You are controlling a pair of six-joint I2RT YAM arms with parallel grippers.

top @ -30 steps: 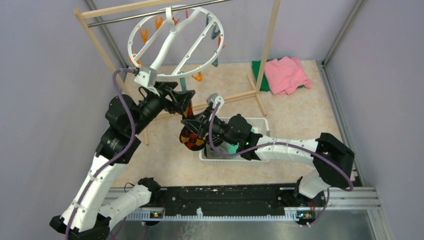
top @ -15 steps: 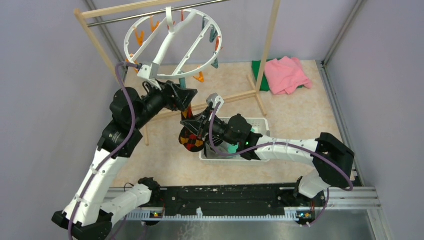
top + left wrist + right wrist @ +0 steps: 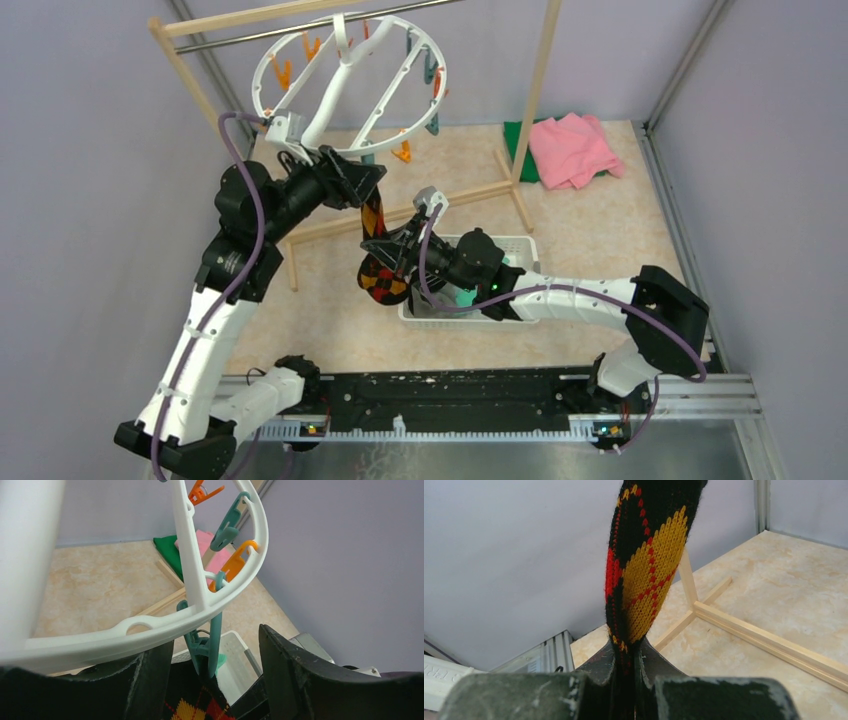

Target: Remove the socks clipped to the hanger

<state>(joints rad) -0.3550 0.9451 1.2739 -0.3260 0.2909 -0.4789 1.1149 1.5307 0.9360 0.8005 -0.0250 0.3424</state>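
The white ring hanger (image 3: 345, 85) hangs from the rack's metal rod. A red-black-orange argyle sock (image 3: 373, 218) hangs from a teal clip (image 3: 216, 630) on the hanger's lower rim (image 3: 150, 630). My left gripper (image 3: 362, 186) is just under that rim. In the left wrist view it (image 3: 211, 650) is open, with a jaw on each side of the clip and the sock top (image 3: 200, 707). My right gripper (image 3: 388, 262) is shut on the sock lower down. The right wrist view shows the sock (image 3: 644, 580) rising taut out of its shut jaws (image 3: 626, 655).
A white slotted basket (image 3: 515, 245) with a teal item (image 3: 465, 297) inside lies under the right arm. Pink cloth (image 3: 572, 148) and green cloth (image 3: 518, 140) lie at the back right. The wooden rack's post (image 3: 535, 90) and floor bar (image 3: 764, 640) stand close by. Orange clips (image 3: 402, 152) dangle from the ring.
My left arm has barely moved, and the ring hangs much as before. The argyle sock now shows stretched between the clip and my right gripper, which has not moved.
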